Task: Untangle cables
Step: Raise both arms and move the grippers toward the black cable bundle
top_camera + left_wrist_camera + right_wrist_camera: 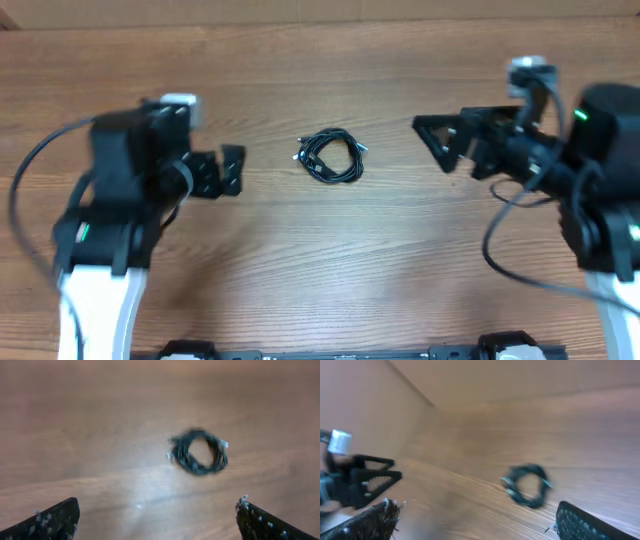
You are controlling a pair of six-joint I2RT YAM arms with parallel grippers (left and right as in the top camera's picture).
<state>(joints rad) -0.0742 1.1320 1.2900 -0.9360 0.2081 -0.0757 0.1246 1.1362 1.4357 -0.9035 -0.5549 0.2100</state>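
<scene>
A small coil of black cables [331, 157] with pale connector ends lies on the wooden table near the middle. It also shows in the left wrist view [198, 452] and in the right wrist view [526, 485]. My left gripper [222, 172] is open and empty, to the left of the coil and apart from it; its fingertips [157, 512] frame bare wood. My right gripper [448, 142] is open and empty, to the right of the coil; its fingertips [477, 517] are short of the coil.
The wooden table [320, 260] spreads around the coil. A wooden wall edge [320, 22] runs along the back. The left arm [355, 480] appears in the right wrist view at far left.
</scene>
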